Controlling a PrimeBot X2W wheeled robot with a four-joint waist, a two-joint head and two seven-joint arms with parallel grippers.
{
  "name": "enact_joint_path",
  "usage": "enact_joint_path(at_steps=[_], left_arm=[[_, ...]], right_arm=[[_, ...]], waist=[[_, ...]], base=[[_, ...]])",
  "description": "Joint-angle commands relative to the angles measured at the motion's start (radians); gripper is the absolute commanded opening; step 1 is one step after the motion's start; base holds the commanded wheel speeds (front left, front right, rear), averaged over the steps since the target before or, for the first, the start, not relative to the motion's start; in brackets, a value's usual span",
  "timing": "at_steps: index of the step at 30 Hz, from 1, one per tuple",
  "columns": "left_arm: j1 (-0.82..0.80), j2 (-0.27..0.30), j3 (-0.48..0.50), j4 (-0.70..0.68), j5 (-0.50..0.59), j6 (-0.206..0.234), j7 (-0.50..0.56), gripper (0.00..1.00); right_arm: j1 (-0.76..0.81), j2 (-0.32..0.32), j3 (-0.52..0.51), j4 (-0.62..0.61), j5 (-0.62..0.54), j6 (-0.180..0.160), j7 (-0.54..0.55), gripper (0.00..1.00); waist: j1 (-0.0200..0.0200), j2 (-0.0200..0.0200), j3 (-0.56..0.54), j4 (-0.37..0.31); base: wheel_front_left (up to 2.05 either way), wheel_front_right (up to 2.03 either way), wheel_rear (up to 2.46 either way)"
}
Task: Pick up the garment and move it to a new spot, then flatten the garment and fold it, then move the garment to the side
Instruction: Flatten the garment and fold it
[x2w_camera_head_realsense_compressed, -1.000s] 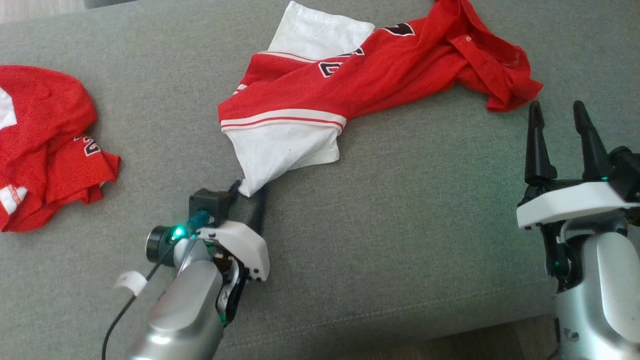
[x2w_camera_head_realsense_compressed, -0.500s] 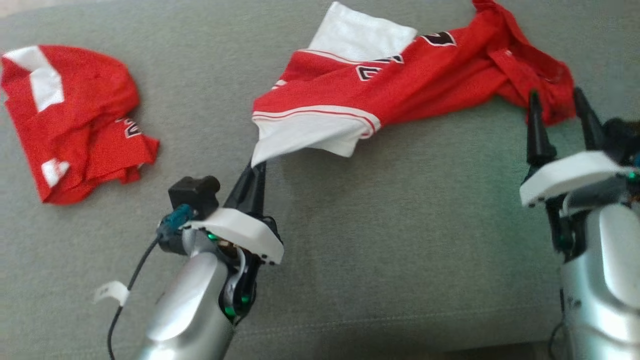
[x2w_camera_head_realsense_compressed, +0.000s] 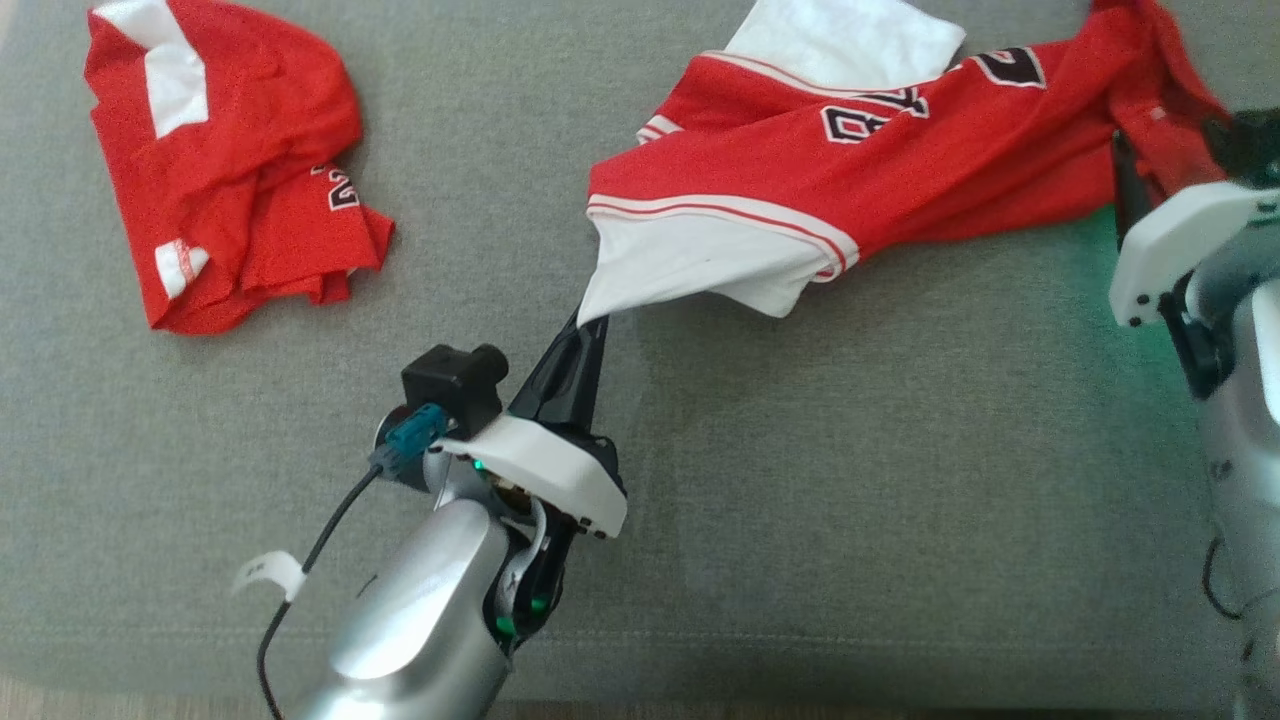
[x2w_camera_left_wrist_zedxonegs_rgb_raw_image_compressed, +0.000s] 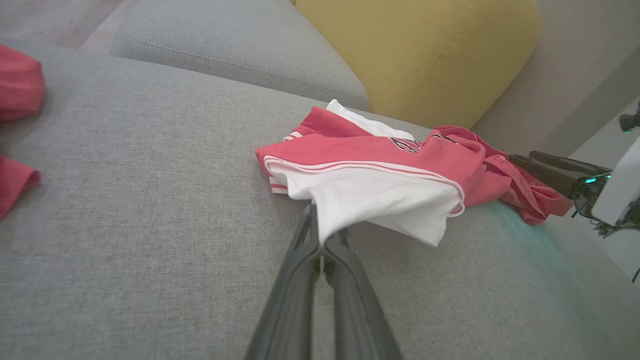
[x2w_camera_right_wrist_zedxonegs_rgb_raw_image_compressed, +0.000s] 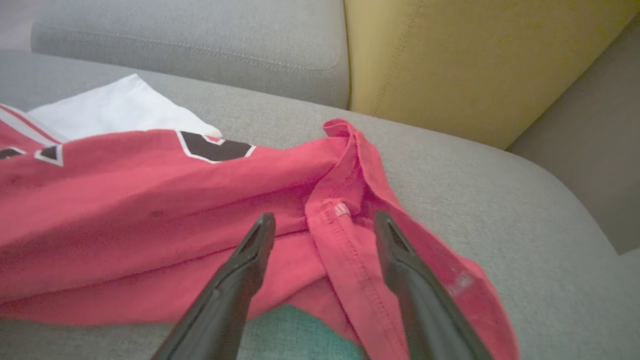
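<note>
- Grey sofa seat (x2w_camera_head_realsense_compressed: 800, 450) all around, yellow cushion (x2w_camera_left_wrist_zedxonegs_rgb_raw_image_compressed: 415, 45) propped at the back, plus a 2nd red bundle (x2w_camera_head_realsense_compressed: 230, 170) dumped well off to the left.
- Red-and-white garment (x2w_camera_head_realsense_compressed: 900, 160) sprawled across the far side of the seat, bunched and twisted, nowhere near flat.
- Left gripper (x2w_camera_left_wrist_zedxonegs_rgb_raw_image_compressed: 317, 235) pinched shut on the white corner nearest the robot, with cloth drawn to a point right at the tips. Looks like a corner grab, good for lifting or dragging.
- Left forearm reaching up from the bottom of the head view, fingers angled low over the seat.
- Right gripper (x2w_camera_right_wrist_zedxonegs_rgb_raw_image_compressed: 322, 216) wide open, 2 fingers straddling the red seam at the opposite end, clamped on nothing. Probably lined up for a 2nd grip, handy for stretching the cloth out.
- Right arm coming in from the right edge, tips just above the fabric.
</note>
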Motion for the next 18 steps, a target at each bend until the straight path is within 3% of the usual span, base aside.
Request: enact_joint_path(at_steps=[1, 9, 18], left_arm=[[-0.04, 0.008, 0.022, -0.036, -0.003, 0.006, -0.006, 0.0], [-0.06, 0.008, 0.01, -0.046, -0.01, 0.017, -0.006, 0.0], [-0.064, 0.008, 0.019, -0.045, -0.003, 0.018, -0.006, 0.0]], right_arm=[[-0.041, -0.013, 0.026, -0.013, -0.009, 0.008, -0.006, 1.0], [-0.159, -0.065, 0.09, 0.169, -0.044, 0.008, -0.033, 1.0], [-0.231, -0.08, 0.1, 0.298, -0.069, 0.008, -0.067, 1.0]], waist=[[0.0, 0.0, 0.014, 0.011], [0.0, 0.0, 0.052, 0.028], [0.0, 0.0, 0.064, 0.03]], base=[[0.0, 0.0, 0.0], [0.0, 0.0, 0.0], [0.0, 0.0, 0.0]])
